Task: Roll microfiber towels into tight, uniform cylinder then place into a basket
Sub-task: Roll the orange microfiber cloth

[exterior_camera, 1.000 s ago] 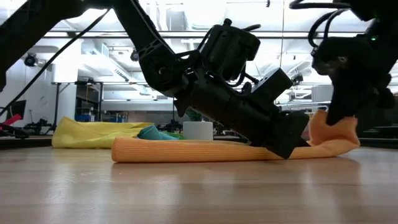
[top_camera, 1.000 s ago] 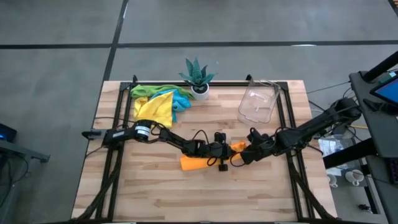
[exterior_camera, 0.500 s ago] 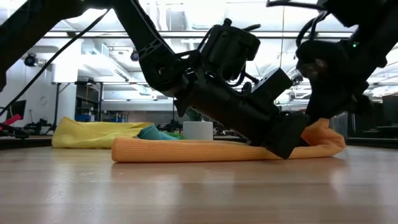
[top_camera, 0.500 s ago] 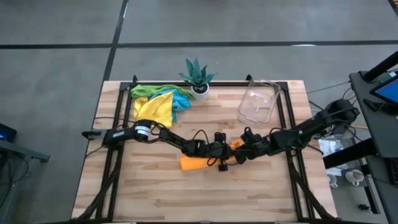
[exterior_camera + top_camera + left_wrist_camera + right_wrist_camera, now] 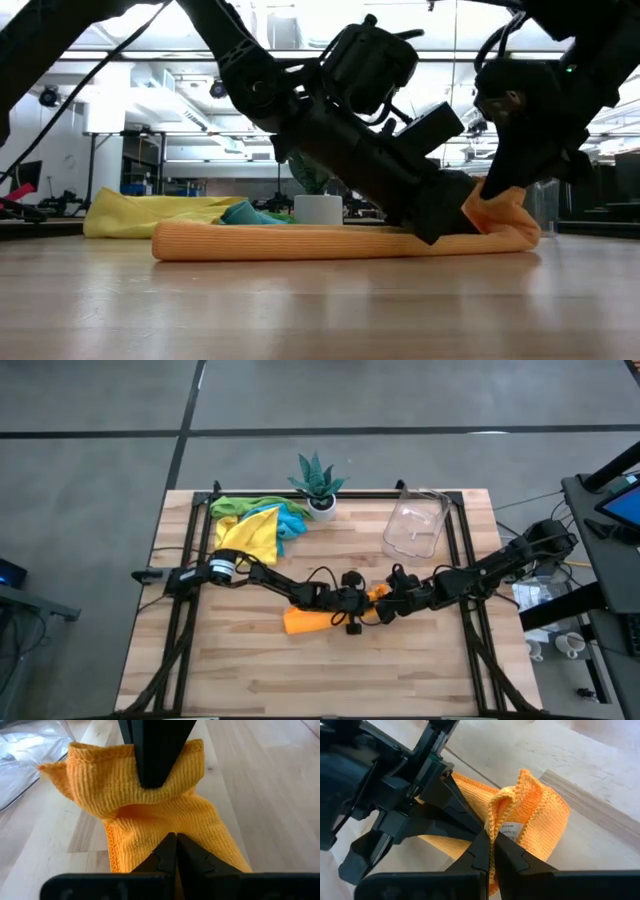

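Left gripper: the left gripper (image 5: 360,610) is seen low at mid-table, its jaws pressed together on the orange towel (image 5: 312,620) near that towel's right end.
Right gripper: the right gripper (image 5: 384,606) is met just right of it, clamped on the same towel's right edge, which is pulled up and folded back leftward; a white label is seen at the pinched hem in the right wrist view.
Towel axis: the orange towel is laid as a long, thin roll whose long axis runs left to right across the table, slightly skewed; the free end points left, and the right end is bunched upward between the two grippers.
Other towels: a loose heap of yellow, green and blue towels (image 5: 252,525) is left at the far left of the table.
Basket: the clear basket (image 5: 415,525) is set at the far right, well apart from the roll.
Surface: a pale wooden plank table (image 5: 250,680) with a dark frame at its sides is shown; a potted plant (image 5: 319,484) is stood at the far edge.
Room: grey floor is seen around the table; a bright hall with racks is shown behind.
Open room: bare wood is left along the near edge.
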Tool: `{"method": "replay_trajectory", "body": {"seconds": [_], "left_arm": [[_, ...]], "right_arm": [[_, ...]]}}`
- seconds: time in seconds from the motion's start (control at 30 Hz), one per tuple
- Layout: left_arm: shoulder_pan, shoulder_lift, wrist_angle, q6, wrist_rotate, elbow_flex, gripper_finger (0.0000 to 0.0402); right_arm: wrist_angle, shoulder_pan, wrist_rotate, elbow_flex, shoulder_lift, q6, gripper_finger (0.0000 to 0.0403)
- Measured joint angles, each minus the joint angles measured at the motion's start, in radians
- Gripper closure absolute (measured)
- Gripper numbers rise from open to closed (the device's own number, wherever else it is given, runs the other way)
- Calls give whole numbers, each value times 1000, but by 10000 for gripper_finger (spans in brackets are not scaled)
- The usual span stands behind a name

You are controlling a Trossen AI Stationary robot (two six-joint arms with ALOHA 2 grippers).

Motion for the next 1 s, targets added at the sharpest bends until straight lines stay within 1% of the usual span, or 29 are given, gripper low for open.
{"method": "replay_trajectory", "body": {"seconds": [0.23,0.3,0.5,0.67,0.8,0.9,1.0], "left_arm": [[0,-3,20,28,-1,0,402],[-2,-13,32,47,-1,-3,402],[-8,-54,55,43,0,-27,402],[-10,-107,78,-45,8,-85,402],[-9,-155,84,-101,-1,-178,402],[-5,-159,128,-142,-9,-239,402],[7,-145,182,-168,-9,-267,402]], "right_arm": [[-3,0,0,0,-7,-17,394],[-2,0,-2,0,-8,-22,394],[-6,0,-7,0,-7,-23,394],[-9,0,-8,0,-7,-23,394],[-5,0,-8,0,-6,-30,394],[4,-1,-8,0,-6,-30,394],[21,-7,-13,0,2,-29,394]]}}
